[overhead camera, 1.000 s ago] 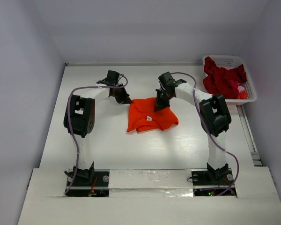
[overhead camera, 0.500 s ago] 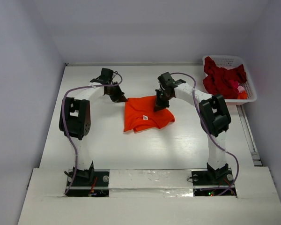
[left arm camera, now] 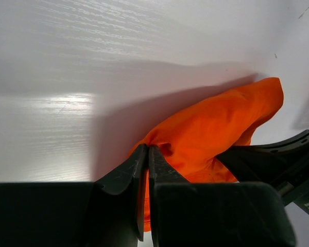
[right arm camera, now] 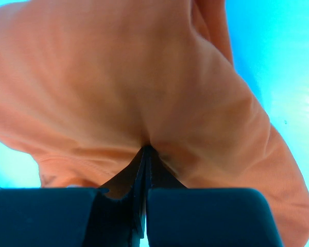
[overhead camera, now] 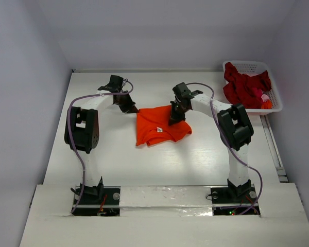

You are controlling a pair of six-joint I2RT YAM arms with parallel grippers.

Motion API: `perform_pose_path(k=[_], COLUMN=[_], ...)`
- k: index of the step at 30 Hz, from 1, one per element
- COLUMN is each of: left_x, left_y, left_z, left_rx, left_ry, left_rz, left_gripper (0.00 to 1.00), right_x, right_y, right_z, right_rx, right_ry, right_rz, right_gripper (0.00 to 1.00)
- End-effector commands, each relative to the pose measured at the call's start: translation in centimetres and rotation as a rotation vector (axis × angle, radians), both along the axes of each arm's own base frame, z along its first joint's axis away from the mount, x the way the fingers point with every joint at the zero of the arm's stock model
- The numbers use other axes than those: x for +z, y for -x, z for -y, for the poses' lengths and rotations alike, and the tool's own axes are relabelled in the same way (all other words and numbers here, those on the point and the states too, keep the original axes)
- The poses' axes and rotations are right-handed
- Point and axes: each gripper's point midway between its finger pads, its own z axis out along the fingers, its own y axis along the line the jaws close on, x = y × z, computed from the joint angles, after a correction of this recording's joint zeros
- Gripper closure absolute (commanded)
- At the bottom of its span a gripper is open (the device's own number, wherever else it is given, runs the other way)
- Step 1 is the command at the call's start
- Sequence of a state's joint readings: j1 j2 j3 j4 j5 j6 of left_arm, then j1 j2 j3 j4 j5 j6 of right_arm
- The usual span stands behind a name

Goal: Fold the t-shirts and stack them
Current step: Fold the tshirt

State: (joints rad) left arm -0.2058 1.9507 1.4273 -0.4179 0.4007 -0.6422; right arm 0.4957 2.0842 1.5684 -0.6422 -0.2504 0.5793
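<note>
The orange t-shirt (overhead camera: 157,126) lies bunched on the white table, its small white neck label (overhead camera: 158,129) facing up. My left gripper (overhead camera: 132,108) is shut on the shirt's far left corner; the left wrist view shows the cloth (left arm camera: 216,128) pinched at the fingertips (left arm camera: 147,150). My right gripper (overhead camera: 174,118) is shut on the shirt's far right part; orange cloth (right arm camera: 144,77) fills the right wrist view and is pinched at the tips (right arm camera: 146,150). Dark red t-shirts (overhead camera: 244,86) are heaped in the white basket (overhead camera: 275,100) at the far right.
The basket stands at the table's far right corner and also holds a bit of pink and orange cloth (overhead camera: 265,99). Grey walls close in the table on the left, back and right. The right arm's black link (left arm camera: 278,159) shows in the left wrist view.
The left gripper has dragged the orange shirt slightly to the left; the left arm has swung further left and the shirt's left edge now hangs straighter.
</note>
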Motion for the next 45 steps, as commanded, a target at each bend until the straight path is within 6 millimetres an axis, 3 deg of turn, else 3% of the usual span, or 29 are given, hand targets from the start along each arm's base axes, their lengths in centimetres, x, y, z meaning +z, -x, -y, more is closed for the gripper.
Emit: perform_pose_path(k=[1,11,20,26,35,45], left_x=[3.0,2.7,2.3,2.2,2.3,3.3], left_y=[-0.7,-0.5,-0.5,-0.7,-1.7,-1.9], left_z=[-1.1,-2.0,-3.1,-3.7,-6.8,-6.4], left_rx=[0.005,0.009,0.029,0.039,0.113,0.115], left_ry=[0.006,0.000,-0.001,-0.011,-0.044,0.006], left_rz=[0.071,0.064,0.054,0.054,0.063,0.073], left_gripper=[0.99,1.00,1.00,1.00,1.00,0.94], right_x=[-0.6,-2.9,-2.0,-1.8,-1.8,-1.3], right_y=[0.6,2.3,0.7,0.6,0.6,0.2], right_z=[0.0,0.0,2.2,2.4,2.4,2.2], right_rx=[-0.015,-0.060,-0.143,-0.160,-0.161,-0.147], right_ry=[0.008,-0.026,0.004,0.014,0.014,0.006], right_rz=[0.002,-0.059,-0.027,-0.021,-0.023,-0.014], right_gripper=[1.00,1.00,1.00,1.00,1.00,1.00])
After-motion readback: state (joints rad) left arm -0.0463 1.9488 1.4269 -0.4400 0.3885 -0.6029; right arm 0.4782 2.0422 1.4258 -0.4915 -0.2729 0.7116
